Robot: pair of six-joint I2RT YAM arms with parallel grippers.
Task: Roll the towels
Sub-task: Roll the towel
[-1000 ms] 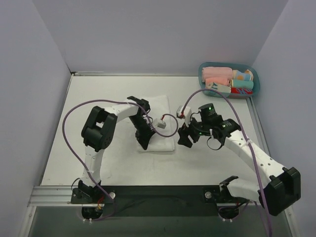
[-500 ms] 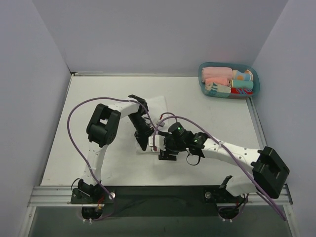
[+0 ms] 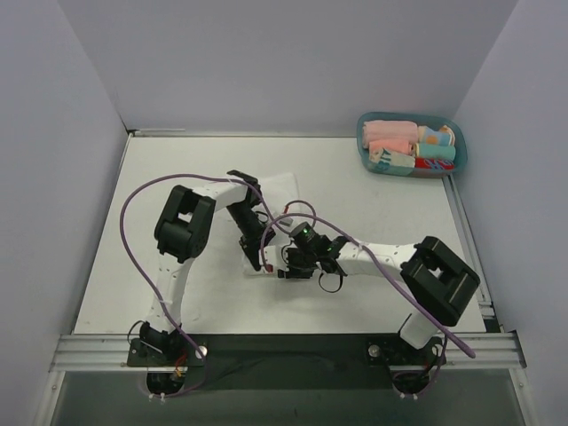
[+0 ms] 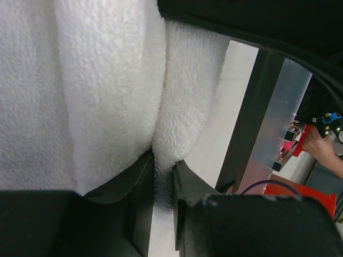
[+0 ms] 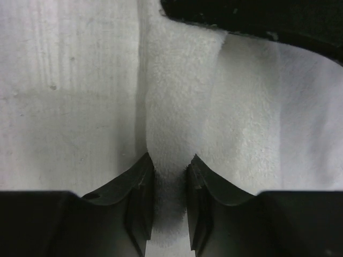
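Left gripper point(image 4: 163, 167): jaws drawn close, pinching a raised fold of the towel point(image 4: 107, 80); a thin ridge of cloth fills the gap between them.
Right gripper point(image 5: 170, 172): jaws likewise closed on a narrow ridge of the same towel, with flat cloth at its 3 o'clock and bare table point(image 5: 69, 96) at its 9 o'clock.
Spacing of the two: in the top view they sit just beside each other at the towel's 6 o'clock edge, the left one towards 7 o'clock and the right one towards 5 o'clock.
Why held so: a grip at two points along one edge probably lets that edge lift and turn over evenly, so a roll starts straight instead of skewed.
Towel: white, lying flat near the middle of the table, largely covered by both arms; its far corner shows at about 12 o'clock of the grippers.
Step in hand: by my reading, gathering the near edge to begin the first turn; no roll has formed yet.
Next move calls for: both arms to travel together towards 12 o'clock, keeping the edge level.
Risk: with so little cloth in each pinch, one side could slip out and the roll go crooked.
Basket point(image 3: 366, 133): at 2 o'clock of the towel, well apart, by the far right corner; it holds coloured rolls point(image 3: 392, 135).
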